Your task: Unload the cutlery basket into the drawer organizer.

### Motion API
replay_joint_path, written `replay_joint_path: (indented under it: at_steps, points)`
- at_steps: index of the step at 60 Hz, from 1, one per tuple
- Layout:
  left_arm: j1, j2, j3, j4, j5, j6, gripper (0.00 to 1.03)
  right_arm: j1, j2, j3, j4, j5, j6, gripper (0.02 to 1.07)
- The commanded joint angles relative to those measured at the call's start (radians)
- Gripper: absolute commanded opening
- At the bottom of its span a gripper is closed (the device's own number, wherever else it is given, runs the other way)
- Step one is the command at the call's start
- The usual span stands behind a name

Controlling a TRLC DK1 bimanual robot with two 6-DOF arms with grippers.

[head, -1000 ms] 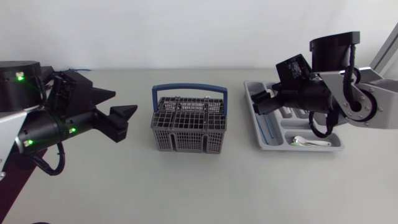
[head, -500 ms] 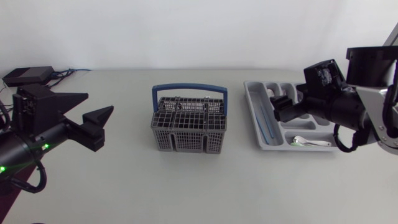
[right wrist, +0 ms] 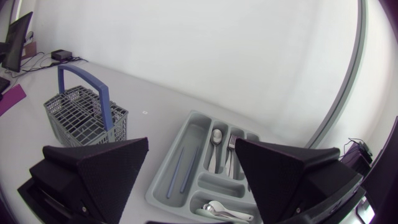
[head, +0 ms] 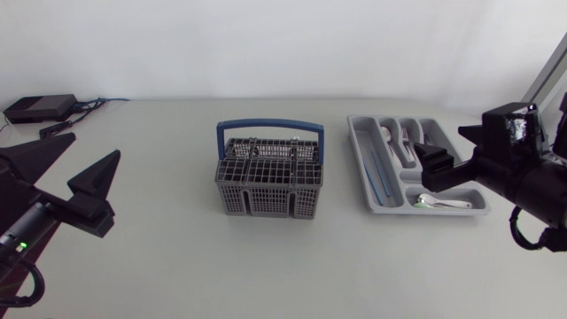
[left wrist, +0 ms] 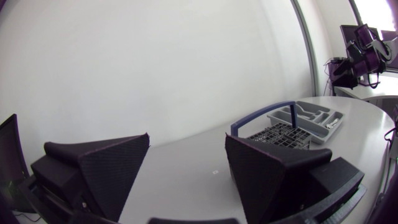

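Observation:
A grey wire cutlery basket (head: 269, 177) with a blue handle stands mid-table; no cutlery shows sticking out of it. To its right lies the grey drawer organizer (head: 390, 210), holding a spoon (right wrist: 216, 135), a fork (right wrist: 231, 147), two blue sticks (head: 382, 179) and small spoons (head: 438, 203). My left gripper (head: 71, 168) hangs open and empty at the table's left edge, far from the basket (left wrist: 280, 134). My right gripper (head: 456, 149) is open and empty over the organizer's right side. Its own view looks past its fingers down on the organizer (right wrist: 169, 157) and the basket (right wrist: 84, 112).
A black box (head: 40, 107) with cables lies at the far left corner of the table. Bare tabletop lies in front of the basket and between it and the left arm. The organizer (left wrist: 311, 119) shows behind the basket in the left wrist view.
Both arms have drawn back from the middle: the left one to the left edge, the right one rightward off the organizer's left part. Basket and organizer have not moved.

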Motion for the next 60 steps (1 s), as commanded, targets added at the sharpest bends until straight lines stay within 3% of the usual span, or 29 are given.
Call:
replay_joint_path:
  at_steps: [1, 40, 60]
  points:
    - [0.031, -0.029, -0.041, 0.026, -0.008, 0.017, 0.99, -0.007, -0.042, -0.043, 0.010, 0.016, -0.007, 1.02]
    - [0.125, -0.301, -0.170, 0.051, -0.008, -0.070, 0.99, -0.039, -0.272, -0.235, 0.143, 0.067, -0.008, 1.02]
    - [0.139, -0.325, -0.217, 0.014, -0.026, -0.124, 0.99, -0.072, -0.440, -0.329, 0.110, 0.050, 0.054, 1.02]
